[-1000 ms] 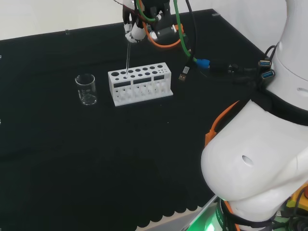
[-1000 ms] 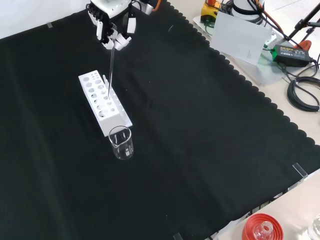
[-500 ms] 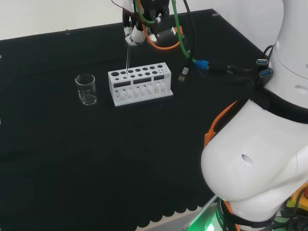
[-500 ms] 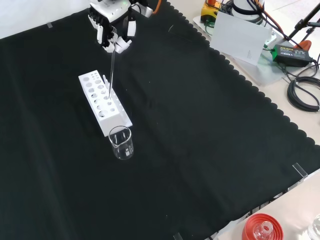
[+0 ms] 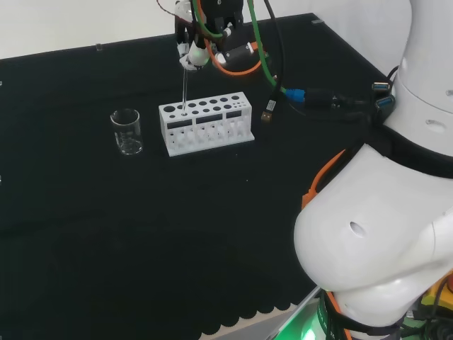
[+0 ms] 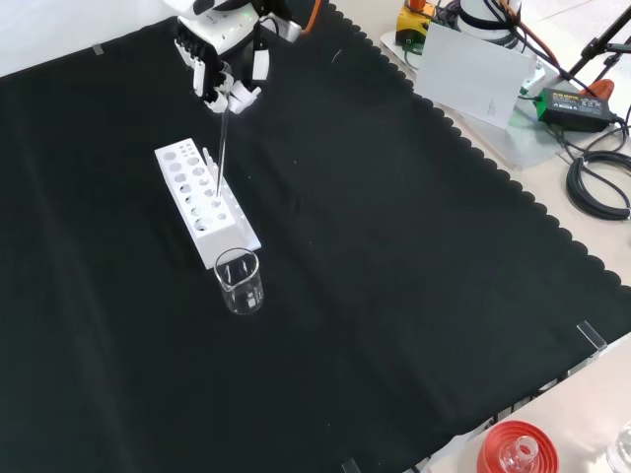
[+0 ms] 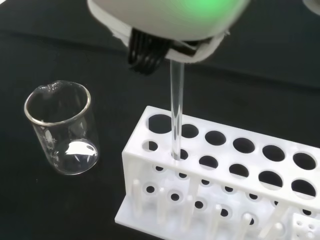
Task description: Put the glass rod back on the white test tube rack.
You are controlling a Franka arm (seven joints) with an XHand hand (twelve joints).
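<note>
The white test tube rack [image 5: 205,124] [image 6: 202,202] [image 7: 225,185] stands on the black cloth with several round holes in its top. A clear glass rod [image 5: 185,88] [image 6: 222,148] [image 7: 176,112] hangs upright from the hand [image 5: 192,55] [image 6: 225,71], whose fingers pinch its upper end. In the wrist view the rod's lower tip sits in a hole near the rack's end closest to the beaker. The hand [image 7: 165,20] shows there as a blurred white mass above the rod.
An empty glass beaker [image 5: 127,132] [image 6: 239,281] [image 7: 62,135] stands just off the rack's end. Cables and plugs [image 5: 283,92] trail from the wrist over the cloth. A red ribbed stand [image 6: 518,449] sits at the front view's lower right edge.
The hand has shifted slightly left in the head view and dropped a little, carrying the rod. The rod's tip now sits lower, at a rack hole.
</note>
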